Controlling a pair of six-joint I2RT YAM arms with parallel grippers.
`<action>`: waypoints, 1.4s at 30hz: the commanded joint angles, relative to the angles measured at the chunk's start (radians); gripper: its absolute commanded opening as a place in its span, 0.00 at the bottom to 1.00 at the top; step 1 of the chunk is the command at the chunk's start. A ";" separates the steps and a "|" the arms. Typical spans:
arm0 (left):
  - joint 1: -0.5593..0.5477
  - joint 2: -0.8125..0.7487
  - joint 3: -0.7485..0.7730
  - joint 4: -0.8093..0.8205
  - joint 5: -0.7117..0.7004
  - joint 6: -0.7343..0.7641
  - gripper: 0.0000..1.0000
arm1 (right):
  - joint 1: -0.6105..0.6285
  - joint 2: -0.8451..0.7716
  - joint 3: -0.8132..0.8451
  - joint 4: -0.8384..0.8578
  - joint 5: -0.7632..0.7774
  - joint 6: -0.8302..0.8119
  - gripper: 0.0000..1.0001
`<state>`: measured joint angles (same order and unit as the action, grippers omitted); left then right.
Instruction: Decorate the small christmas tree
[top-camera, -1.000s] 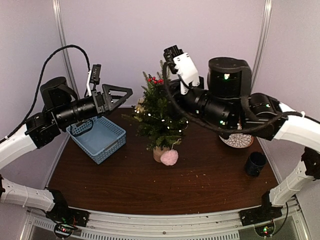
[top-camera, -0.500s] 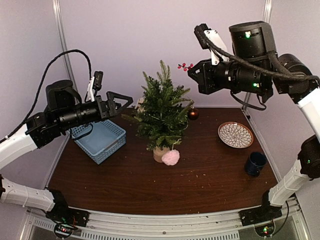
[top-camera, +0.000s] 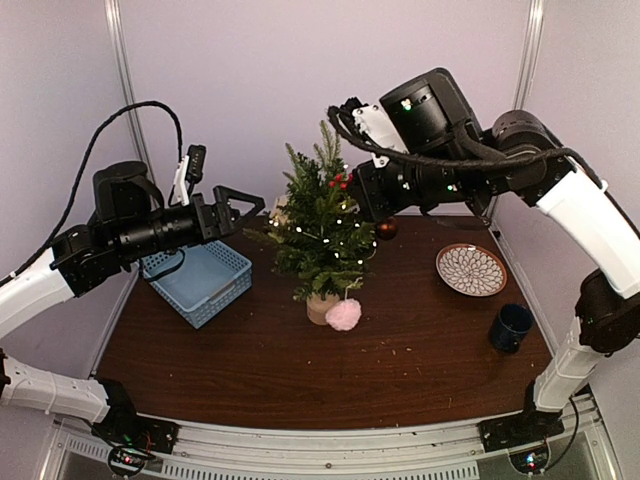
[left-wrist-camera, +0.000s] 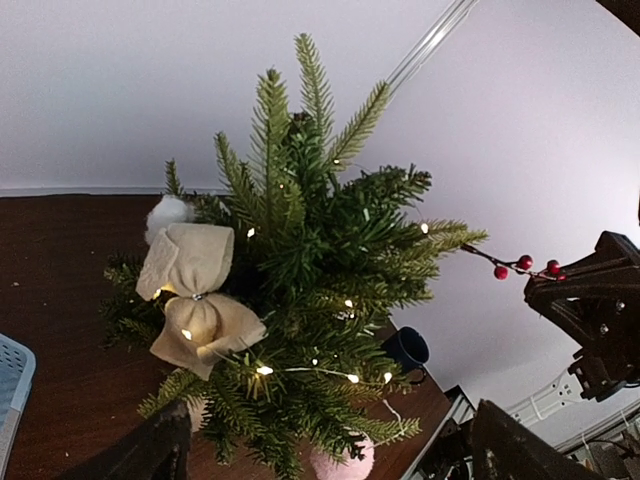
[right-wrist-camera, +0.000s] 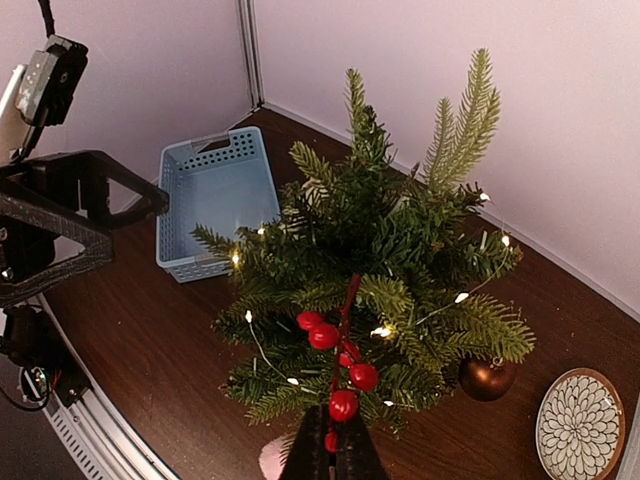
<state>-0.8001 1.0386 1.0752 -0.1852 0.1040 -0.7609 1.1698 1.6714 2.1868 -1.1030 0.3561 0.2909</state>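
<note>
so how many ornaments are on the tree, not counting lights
4 on the tree: beige bow and white puff on the left, brown ball on the right, pink pom-pom low in front. Others may be hidden.

The small christmas tree (top-camera: 320, 225) stands centre; basket (top-camera: 214, 300) left of it; plate (top-camera: 471, 269) and cup (top-camera: 511, 327) to its right.

One tree (top-camera: 320, 225), one basket (top-camera: 200, 275), one plate (top-camera: 471, 269)

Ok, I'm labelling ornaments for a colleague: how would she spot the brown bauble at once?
Start at the small christmas tree in the middle of the table. On its side facing the patterned plate, the brown bauble hangs off a low branch. It is the only smooth, shiny ball: the red berries are tiny and clustered, the pom-pom pink and fluffy.
</note>
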 joint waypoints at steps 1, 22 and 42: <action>0.005 -0.010 0.025 0.004 -0.017 0.037 0.98 | -0.006 0.027 0.033 0.018 0.009 0.000 0.00; 0.016 -0.016 0.034 -0.032 -0.047 0.068 0.97 | -0.052 0.149 0.065 0.081 0.070 0.059 0.00; 0.029 0.000 0.065 -0.064 -0.031 0.100 0.97 | -0.082 0.116 -0.046 0.133 0.003 0.108 0.14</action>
<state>-0.7784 1.0389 1.1091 -0.2623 0.0677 -0.6815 1.0924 1.8194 2.1532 -0.9886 0.3725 0.3935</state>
